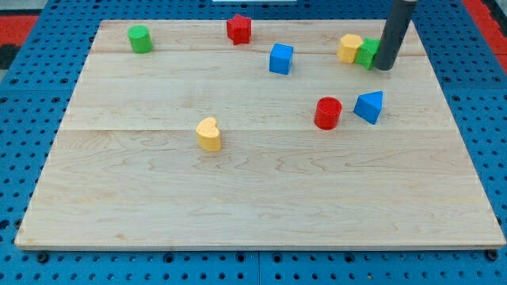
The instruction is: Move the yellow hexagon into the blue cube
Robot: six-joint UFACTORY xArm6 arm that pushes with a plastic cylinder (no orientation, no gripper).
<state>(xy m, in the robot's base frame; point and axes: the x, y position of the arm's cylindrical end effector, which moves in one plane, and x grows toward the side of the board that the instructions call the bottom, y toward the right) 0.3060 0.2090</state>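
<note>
My tip [383, 68] is down at the view's top right, pressed right up beside the green block [367, 52] (its shape is half hidden behind the rod, so I can't call it). That green block in turn sits touching the yellow hexagon [349, 47] on its left. The end effector here is just a plain dark rod, with nothing to part or close. The blue cube [281, 58] waits further to the view's left of the hexagon, apart from it. Over the wooden counter [261, 198], a red star [239, 28] sits near the top edge, a green cylinder [140, 38] at top left. Mid-board, a red cylinder [328, 112] stands just beside a blue triangle [369, 106], and a yellow heart [208, 134] sits alone.
</note>
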